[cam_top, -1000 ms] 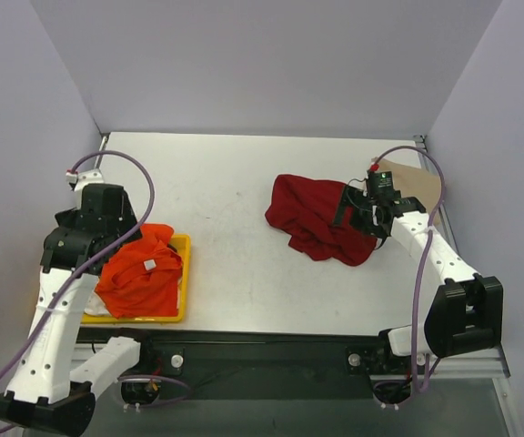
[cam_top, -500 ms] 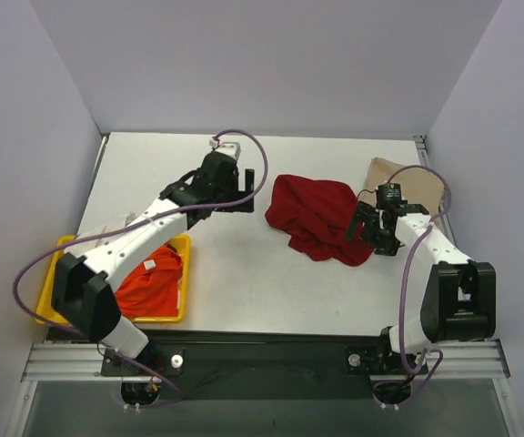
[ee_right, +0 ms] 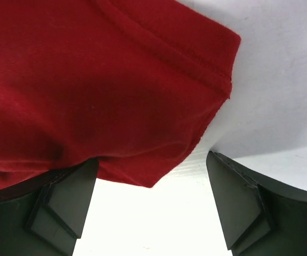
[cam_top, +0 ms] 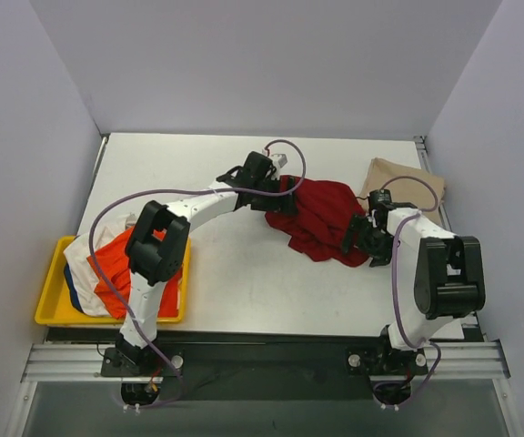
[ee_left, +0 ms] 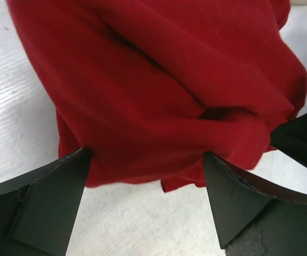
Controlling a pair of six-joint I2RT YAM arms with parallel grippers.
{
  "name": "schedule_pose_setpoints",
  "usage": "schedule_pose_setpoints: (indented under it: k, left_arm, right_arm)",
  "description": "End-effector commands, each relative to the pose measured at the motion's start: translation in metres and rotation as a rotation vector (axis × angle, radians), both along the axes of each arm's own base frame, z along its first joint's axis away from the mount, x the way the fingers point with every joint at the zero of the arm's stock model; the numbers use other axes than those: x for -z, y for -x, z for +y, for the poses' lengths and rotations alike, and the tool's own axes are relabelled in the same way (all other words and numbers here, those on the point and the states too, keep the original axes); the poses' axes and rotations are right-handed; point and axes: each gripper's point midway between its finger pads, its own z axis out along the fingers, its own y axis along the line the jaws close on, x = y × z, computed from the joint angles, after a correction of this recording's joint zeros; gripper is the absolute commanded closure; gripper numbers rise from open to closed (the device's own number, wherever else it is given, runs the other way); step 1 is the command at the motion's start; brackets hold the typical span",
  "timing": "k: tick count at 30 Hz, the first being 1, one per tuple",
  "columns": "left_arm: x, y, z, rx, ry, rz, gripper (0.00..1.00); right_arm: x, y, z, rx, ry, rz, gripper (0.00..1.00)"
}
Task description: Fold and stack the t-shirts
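Note:
A crumpled dark red t-shirt (cam_top: 321, 218) lies on the table right of the middle. My left gripper (cam_top: 283, 202) is open at its left edge, its jaws spread either side of the cloth's rim (ee_left: 143, 117). My right gripper (cam_top: 360, 238) is open at the shirt's lower right corner (ee_right: 89, 96), the cloth's tip between the jaws. A tan t-shirt (cam_top: 398, 175) lies folded at the far right, behind the right arm. Orange (cam_top: 116, 269), white (cam_top: 82, 255) and blue (cam_top: 73, 293) shirts lie heaped in the yellow tray.
The yellow tray (cam_top: 48, 314) stands at the table's front left corner. Grey walls close the table on the left, back and right. A metal rail runs along the front edge (cam_top: 262, 350).
My left arm has swung from the yellow tray across the table to the red shirt's left edge. My right gripper has dropped down to the shirt's lower right corner.

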Motion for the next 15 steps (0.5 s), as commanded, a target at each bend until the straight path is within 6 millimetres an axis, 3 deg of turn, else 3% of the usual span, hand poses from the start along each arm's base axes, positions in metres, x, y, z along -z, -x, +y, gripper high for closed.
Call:
schedule_pose_setpoints:
  k: [1,4,7,10,12,13,14,15]
  left_arm:
    - [-0.023,-0.015,-0.012,0.03,0.067,-0.016,0.03]
    - [-0.004,-0.012,-0.013,0.036,0.048,0.025,0.03]
    - [0.012,-0.012,-0.014,0.052,0.06,0.059,0.11]
    - [0.011,-0.013,-0.018,0.062,0.113,0.064,0.5]
    - [0.009,-0.019,-0.011,0.03,0.136,0.064,0.89]
    - [0.006,-0.021,-0.007,0.019,0.139,0.064,1.0]
    - [-0.007,-0.025,-0.001,0.003,0.148,0.043,1.0]
    - [-0.011,-0.031,0.011,-0.026,0.139,0.032,1.0]
  right_arm:
    - [-0.005,-0.001,0.001,0.001,-0.009,0.03,0.15]
    - [0.001,-0.001,0.005,-0.004,-0.03,0.061,0.22]
    - [0.0,-0.005,0.007,-0.014,-0.042,0.06,0.4]
    - [-0.01,-0.012,0.008,-0.022,-0.049,0.028,0.56]
    - [-0.023,-0.019,0.009,-0.021,-0.051,-0.007,0.81]
    - [-0.027,-0.018,0.008,-0.018,-0.043,-0.006,0.89]
    - [-0.037,-0.021,0.007,-0.016,-0.041,-0.033,1.0]
    - [-0.049,-0.028,0.007,-0.016,-0.037,-0.063,1.0]
